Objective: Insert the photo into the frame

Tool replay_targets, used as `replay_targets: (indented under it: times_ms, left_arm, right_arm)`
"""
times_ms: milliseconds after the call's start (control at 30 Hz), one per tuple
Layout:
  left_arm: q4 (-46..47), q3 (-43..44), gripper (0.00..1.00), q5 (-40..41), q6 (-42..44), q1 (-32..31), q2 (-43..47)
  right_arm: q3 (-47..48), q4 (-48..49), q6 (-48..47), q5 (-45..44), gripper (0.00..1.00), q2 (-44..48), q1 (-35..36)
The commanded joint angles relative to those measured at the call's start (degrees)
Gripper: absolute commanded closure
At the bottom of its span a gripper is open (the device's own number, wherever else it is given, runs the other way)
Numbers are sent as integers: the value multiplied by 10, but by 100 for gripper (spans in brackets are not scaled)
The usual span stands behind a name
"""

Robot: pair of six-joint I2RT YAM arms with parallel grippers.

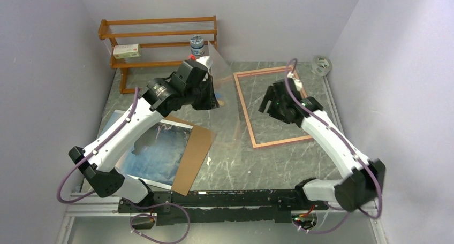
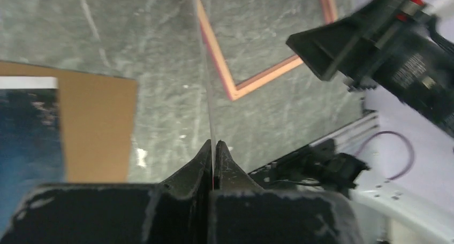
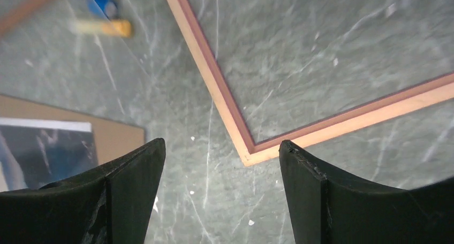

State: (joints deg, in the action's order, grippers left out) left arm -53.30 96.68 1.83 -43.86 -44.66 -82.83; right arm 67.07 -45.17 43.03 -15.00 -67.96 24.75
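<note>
Left gripper (image 2: 214, 147) pinches clear pane (image 1: 226, 86), right gripper (image 3: 222, 145) gapes over frame (image 3: 211, 78); photo (image 1: 155, 147) likely floppy, best lifted by an edge.

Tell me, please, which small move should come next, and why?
Probably the left gripper should swing the clear pane it pinches over the frame and start laying it flat. The frame lies empty on the table, the photo rests on the brown board, and the right gripper hangs open above the frame's near corner.
</note>
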Motion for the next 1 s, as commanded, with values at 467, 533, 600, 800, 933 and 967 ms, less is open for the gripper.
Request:
replay_targets:
  times_ms: [467, 533, 600, 800, 933, 967]
  left_arm:
    - [-197, 161, 97, 126, 224, 10, 1]
    - [-176, 151, 98, 135, 230, 12, 11]
    - [-161, 146, 98, 136, 235, 12, 17]
    - [-141, 155, 97, 150, 231, 15, 21]
    - [-130, 154, 98, 154, 231, 18, 26]
    - [-130, 157, 97, 155, 231, 18, 27]
  right_arm:
    - [73, 99, -124, 135, 23, -344, 7]
    - [80, 99, -125, 136, 30, -365, 14]
    - [84, 98, -123, 145, 41, -382, 23]
    - [86, 96, -99, 182, 61, -408, 46]
    - [90, 100, -85, 215, 70, -416, 59]
    - [90, 107, -82, 232, 73, -416, 62]
